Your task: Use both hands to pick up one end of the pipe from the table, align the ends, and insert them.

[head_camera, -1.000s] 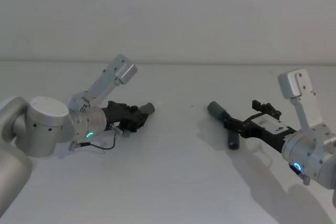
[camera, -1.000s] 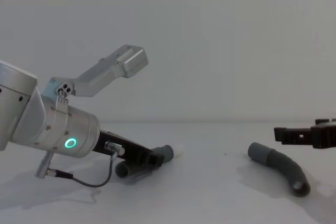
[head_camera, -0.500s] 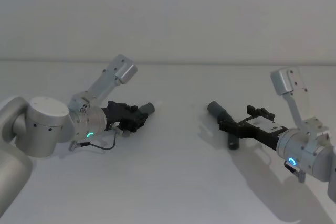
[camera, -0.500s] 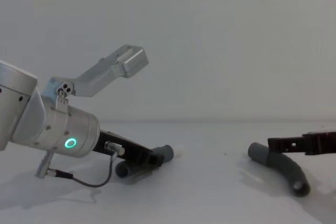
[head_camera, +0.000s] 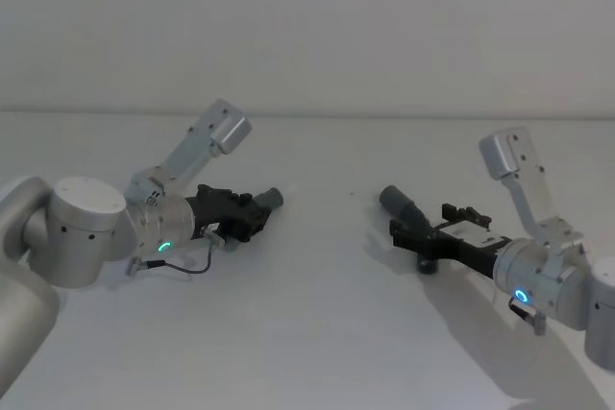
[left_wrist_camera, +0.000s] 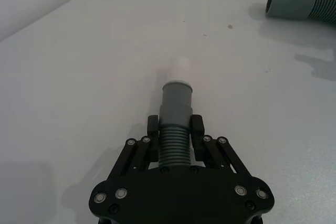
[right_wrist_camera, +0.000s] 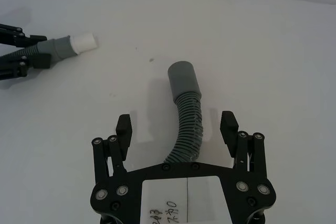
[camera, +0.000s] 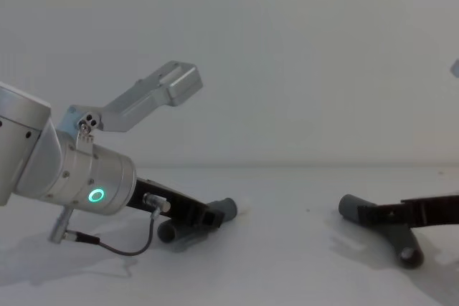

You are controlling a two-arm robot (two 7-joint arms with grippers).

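Right gripper (right_wrist_camera: 176, 125) wide, has come forward and down over the last second; cuffed piece (right_wrist_camera: 185, 85) now lies between its fingers, untouched | left gripper (left_wrist_camera: 175, 129) stays clamped on tipped piece (left_wrist_camera: 176, 100), low at table (head_camera: 317, 333) | right looks ready to close.

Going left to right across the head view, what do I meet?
Left arm → left gripper → grey end of the pipe piece it grips → other piece's wide cuff → right arm. The open right gripper straddles that other piece.
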